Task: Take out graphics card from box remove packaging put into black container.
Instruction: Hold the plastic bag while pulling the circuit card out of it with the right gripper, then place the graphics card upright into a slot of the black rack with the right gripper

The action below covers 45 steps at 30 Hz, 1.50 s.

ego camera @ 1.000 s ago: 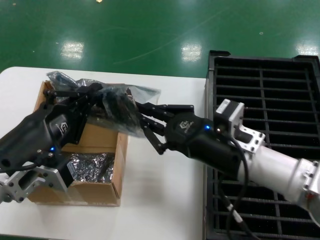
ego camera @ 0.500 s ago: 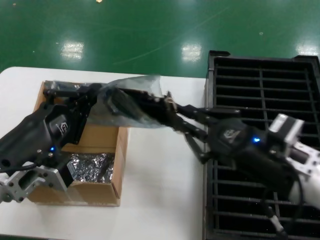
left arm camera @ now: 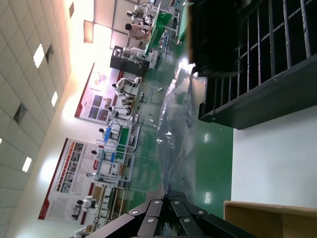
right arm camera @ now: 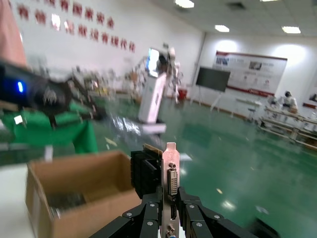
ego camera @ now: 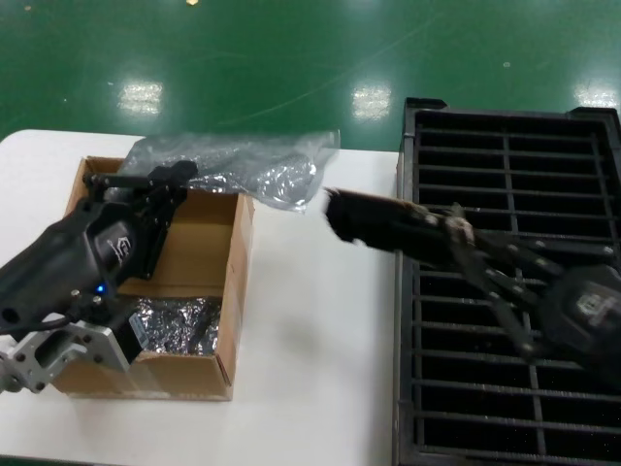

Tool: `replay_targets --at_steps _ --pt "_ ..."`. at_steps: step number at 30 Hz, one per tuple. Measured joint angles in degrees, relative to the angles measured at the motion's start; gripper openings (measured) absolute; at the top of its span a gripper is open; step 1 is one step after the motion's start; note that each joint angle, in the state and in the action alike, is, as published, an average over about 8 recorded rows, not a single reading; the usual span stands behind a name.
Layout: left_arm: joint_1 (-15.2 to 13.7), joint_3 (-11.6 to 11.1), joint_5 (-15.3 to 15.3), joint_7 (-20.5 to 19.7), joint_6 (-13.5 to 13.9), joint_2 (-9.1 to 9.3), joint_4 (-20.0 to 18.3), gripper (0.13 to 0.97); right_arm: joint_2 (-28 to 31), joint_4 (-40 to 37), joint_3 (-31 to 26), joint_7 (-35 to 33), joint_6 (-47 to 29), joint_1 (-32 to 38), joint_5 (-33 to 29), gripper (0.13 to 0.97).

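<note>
In the head view, the left gripper (ego camera: 160, 180) at the upper left holds the bag (ego camera: 238, 167) over the far edge of the box (ego camera: 189, 282), fingers clamped on its corner. The card (ego camera: 383, 221), now bare, is in the centre right, above the tabletop (ego camera: 310, 388) at the edge of the crate (ego camera: 505, 175), with the right gripper (ego camera: 466, 243) clamped on its end.

In the left wrist view, the bag (left arm camera: 176, 134) hangs from the fingers (left arm camera: 163, 215).

In the right wrist view, the card (right arm camera: 158, 173) stands upright between the fingers (right arm camera: 190, 210), bracket forward. To do the placing well, I think the card should stay upright and be lined with one slot before lowering.
</note>
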Motion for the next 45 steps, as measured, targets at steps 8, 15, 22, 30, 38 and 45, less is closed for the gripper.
replay_targets --at_steps 8,15,22,30,38,45 --pt "0.0 0.0 0.0 0.0 0.0 0.0 0.0 0.139 6.2 1.5 4.7 1.2 1.8 -5.4 -2.7 0.185" --pt "0.0 0.0 0.0 0.0 0.0 0.0 0.0 0.139 6.7 1.6 5.0 1.6 2.0 -5.8 -3.1 0.185" --pt "0.0 0.0 0.0 0.0 0.0 0.0 0.0 0.139 7.2 1.5 4.6 2.0 1.9 -5.5 -3.7 0.185" --pt "0.0 0.0 0.0 0.0 0.0 0.0 0.0 0.139 12.3 1.4 1.9 7.2 -1.1 -2.5 -8.3 0.185" --pt "0.0 0.0 0.0 0.0 0.0 0.0 0.0 0.139 19.9 3.3 0.9 11.9 -7.1 1.9 -11.7 0.185" --pt "0.0 0.0 0.0 0.0 0.0 0.0 0.0 0.139 23.6 4.1 -3.0 14.8 -16.0 10.5 -12.9 0.185"
